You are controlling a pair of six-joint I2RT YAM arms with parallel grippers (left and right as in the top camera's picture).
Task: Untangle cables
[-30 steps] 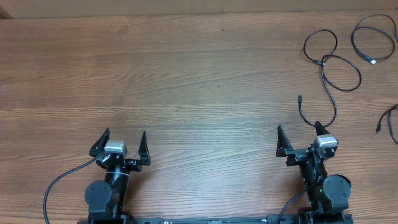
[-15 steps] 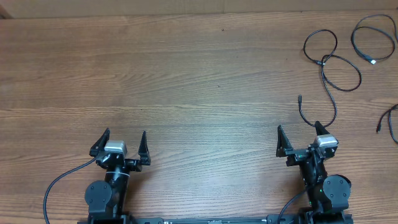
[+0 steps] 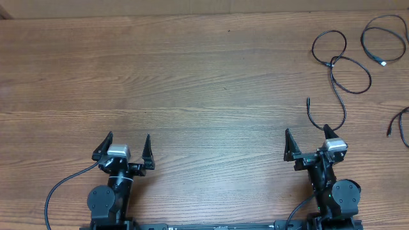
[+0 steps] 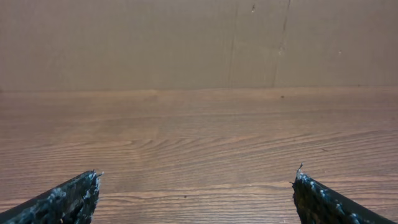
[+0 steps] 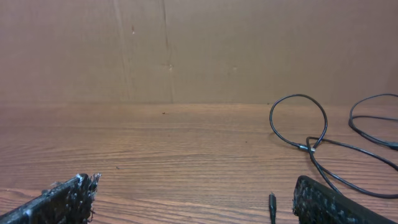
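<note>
Three thin black cables lie apart at the right of the wooden table. One long looped cable runs from the far right down to a plug end just ahead of my right gripper. It shows in the right wrist view, its plug near the right finger. A second coiled cable lies at the far right corner. A third cable shows at the right edge. My left gripper is open and empty at the near left. My right gripper is open and empty.
A brown cardboard wall stands behind the table's far edge. The thick black robot cable trails from the left arm's base at the near edge.
</note>
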